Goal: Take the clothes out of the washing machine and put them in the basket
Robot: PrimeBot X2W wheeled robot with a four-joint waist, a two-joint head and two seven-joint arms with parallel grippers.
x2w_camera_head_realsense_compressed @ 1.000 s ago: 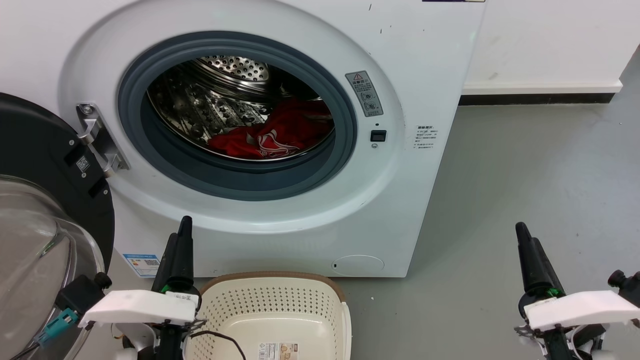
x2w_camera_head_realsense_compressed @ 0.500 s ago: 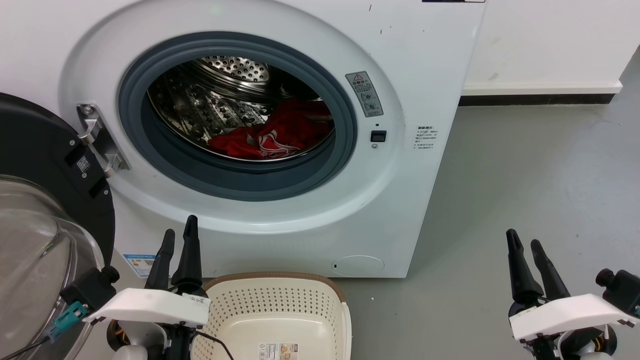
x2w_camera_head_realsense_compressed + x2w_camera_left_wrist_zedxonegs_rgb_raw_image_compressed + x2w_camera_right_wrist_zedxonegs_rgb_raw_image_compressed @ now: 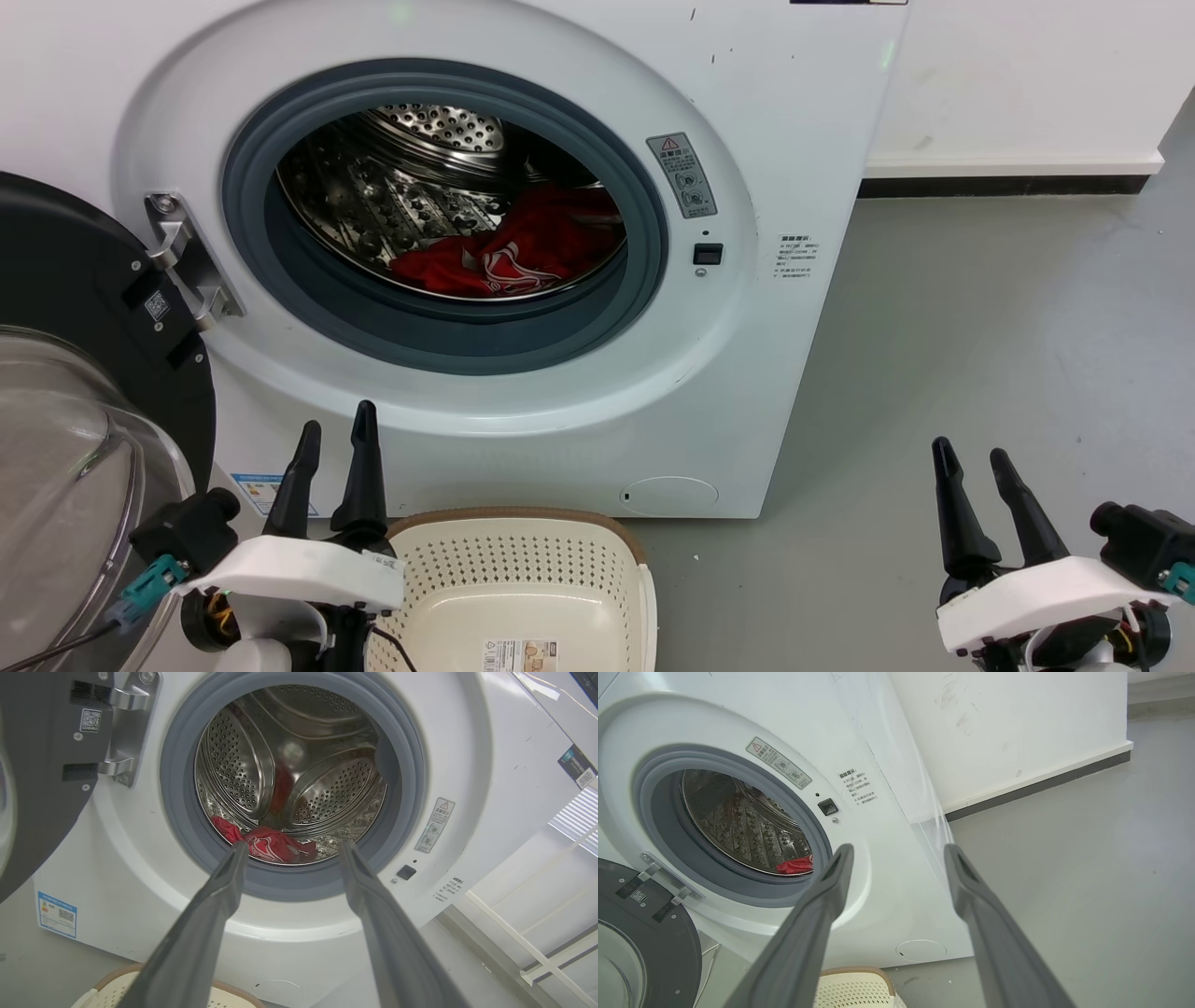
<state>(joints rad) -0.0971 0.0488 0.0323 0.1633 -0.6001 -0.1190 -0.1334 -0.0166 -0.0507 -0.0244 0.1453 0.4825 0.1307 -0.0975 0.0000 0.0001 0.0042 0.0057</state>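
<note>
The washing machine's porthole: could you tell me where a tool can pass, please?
Free: the opening above the clothes, inside the grey rubber rim. Bare: the floor right of the washing machine. Crowded: the left, where the open door stands.

Grey floor (image 3: pixel 980 327), white wall (image 3: pixel 1027 75), dark skirting (image 3: pixel 999 185)

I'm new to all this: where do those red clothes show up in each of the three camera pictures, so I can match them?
Head view: the clothes lie low in the drum, upper middle of the picture.
Left wrist view: the clothes sit near the centre, at the drum's bottom.
Right wrist view: a small red patch of the clothes, left of centre, at the drum's lower right.
Shared landmark: the warning sticker beside the drum's opening.
</note>
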